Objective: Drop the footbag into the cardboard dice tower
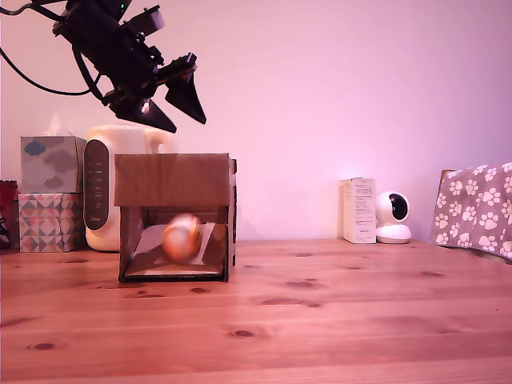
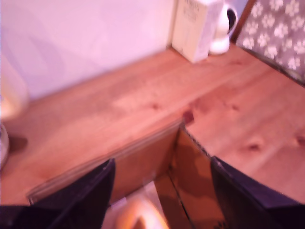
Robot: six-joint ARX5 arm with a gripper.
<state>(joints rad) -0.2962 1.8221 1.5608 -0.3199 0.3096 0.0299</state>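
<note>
Now the black claw (image 1: 178, 100) hangs spread and empty above the brown corrugated cardboard dice tower (image 1: 174, 180) (placed over its open top), and the small white-orange stitched footbag (image 1: 182, 237), blurred, rolls down the inner ramp at the front opening.

One footbag (image 1: 182, 236), one cardboard dice tower (image 1: 173, 181), apparently two tissue boxes (image 1: 50, 163), one camera (image 1: 393, 217).
</note>
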